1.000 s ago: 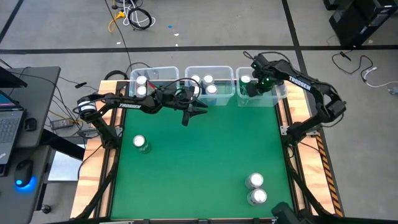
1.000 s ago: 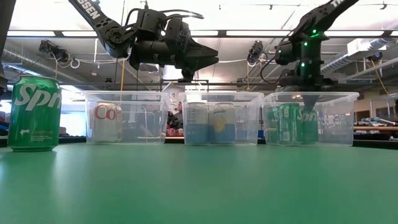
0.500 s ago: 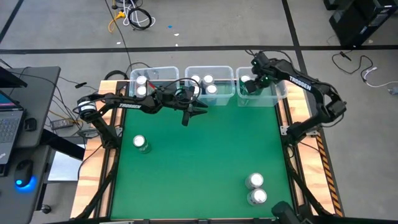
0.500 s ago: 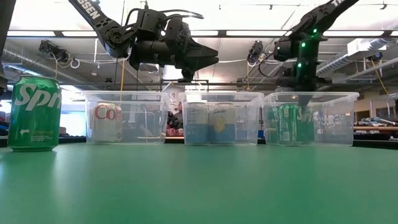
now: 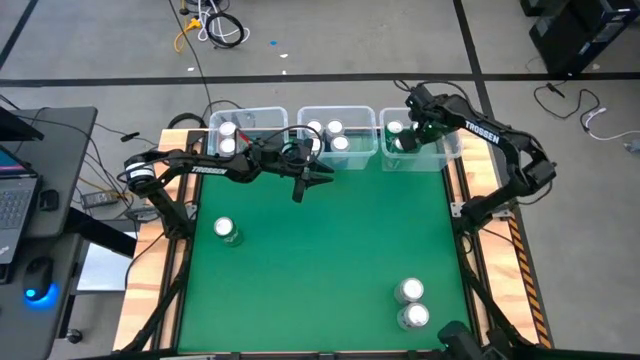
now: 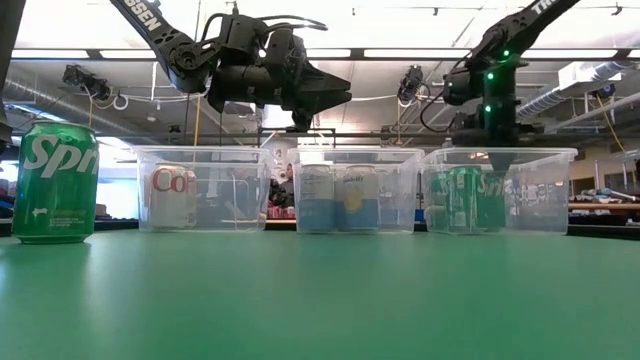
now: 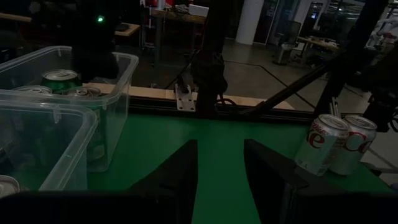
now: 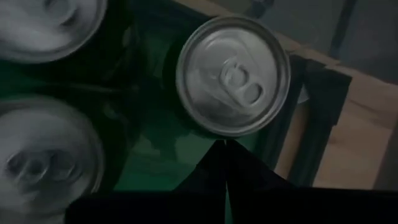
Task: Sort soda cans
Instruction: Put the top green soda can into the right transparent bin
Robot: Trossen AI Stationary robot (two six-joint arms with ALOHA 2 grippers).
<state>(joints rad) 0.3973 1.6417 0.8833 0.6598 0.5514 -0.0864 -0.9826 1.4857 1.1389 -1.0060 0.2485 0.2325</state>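
Three clear plastic bins (image 5: 338, 118) line the green counter's (image 5: 320, 260) far edge, holding soda cans (image 5: 330, 134). Left pincer (image 5: 312, 177) hovers empty before the middle bin, partly spread; right pincer (image 5: 414, 124), closed tight, hangs over the right bin's Sprite cans (image 6: 468, 198).

Shiny metal soda cans (image 5: 409, 291), clear plastic bins (image 5: 338, 137).

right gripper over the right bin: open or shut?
Shut. The right gripper hangs above the cans in the right bin; its two dark fingertips meet with no gap and hold nothing.
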